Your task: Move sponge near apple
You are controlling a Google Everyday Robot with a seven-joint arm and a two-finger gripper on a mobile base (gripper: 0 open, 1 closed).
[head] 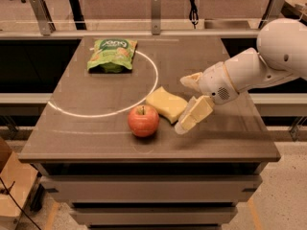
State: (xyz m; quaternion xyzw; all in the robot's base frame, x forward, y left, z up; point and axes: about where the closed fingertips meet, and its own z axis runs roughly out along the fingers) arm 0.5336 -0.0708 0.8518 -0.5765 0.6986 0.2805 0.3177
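Status: sponge (167, 104) lies flat on the desk (230, 138), at 2 o'clock from the apple (143, 120) and just beside it. I cannot tell whether the 2 touch. Judged placement: task essentially done.

Tool (184, 104) sits at 3 o'clock of the sponge, low over the desk. Its 2 fingers are spread wide, 1 toward 12 o'clock and 1 toward 6 o'clock, and they grip nothing. The sponge's right end is near the gap between them.

Left to do, as I read it: back the tool off toward 3 o'clock without nudging the sponge.

Room: bare desk at 3 o'clock and 4 o'clock of the sponge gives a clean way out. The apple is near the desk's front edge at 6 o'clock, so a bump that way could send it rolling off. Green snack bag (112, 54) is well apart at 11 o'clock, inside the white circle line (154, 83).
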